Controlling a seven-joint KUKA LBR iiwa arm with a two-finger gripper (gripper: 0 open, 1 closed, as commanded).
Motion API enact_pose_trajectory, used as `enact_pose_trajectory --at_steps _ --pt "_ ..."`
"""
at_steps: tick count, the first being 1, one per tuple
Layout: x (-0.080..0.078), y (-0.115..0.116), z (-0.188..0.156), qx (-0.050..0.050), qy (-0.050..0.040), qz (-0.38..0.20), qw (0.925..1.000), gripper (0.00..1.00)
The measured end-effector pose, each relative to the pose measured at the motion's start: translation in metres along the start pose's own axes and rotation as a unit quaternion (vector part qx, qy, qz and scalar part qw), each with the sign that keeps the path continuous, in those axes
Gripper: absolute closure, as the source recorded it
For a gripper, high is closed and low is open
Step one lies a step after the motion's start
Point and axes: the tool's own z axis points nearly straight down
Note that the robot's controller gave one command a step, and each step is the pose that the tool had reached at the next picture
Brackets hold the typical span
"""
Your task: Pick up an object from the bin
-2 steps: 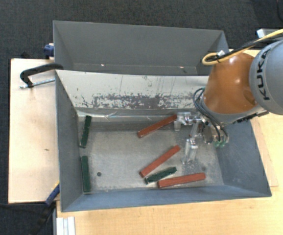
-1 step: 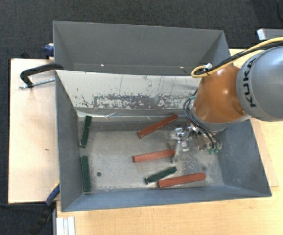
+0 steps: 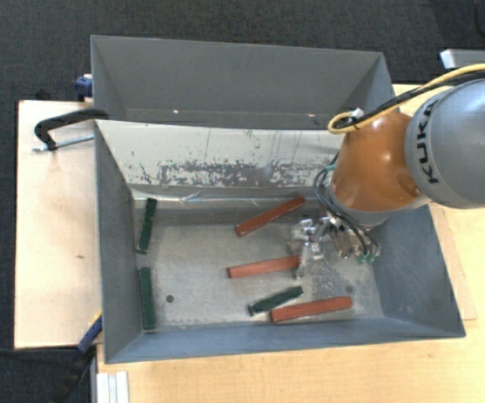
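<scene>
My gripper (image 3: 310,250) reaches down into the right half of the bin, its metal fingers at the right end of a red-brown flat stick (image 3: 263,268) lying on the floor near the middle. Whether the fingers are round that stick I cannot tell. Another red-brown stick (image 3: 269,217) lies tilted just behind it, towards the back wall. In front of the gripper a short dark green stick (image 3: 276,300) lies beside a third red-brown stick (image 3: 310,309) near the front wall.
Two dark green sticks lie along the left wall, one at the back (image 3: 146,225) and one at the front (image 3: 146,297). The orange cover on the wrist hangs over the bin's right side.
</scene>
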Motion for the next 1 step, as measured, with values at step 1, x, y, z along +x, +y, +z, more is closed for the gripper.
enact_pose_trajectory --at_steps 1 --pt "-0.0234 0.0006 -0.1319 0.0 -0.0012 -0.001 1.0 1.0"
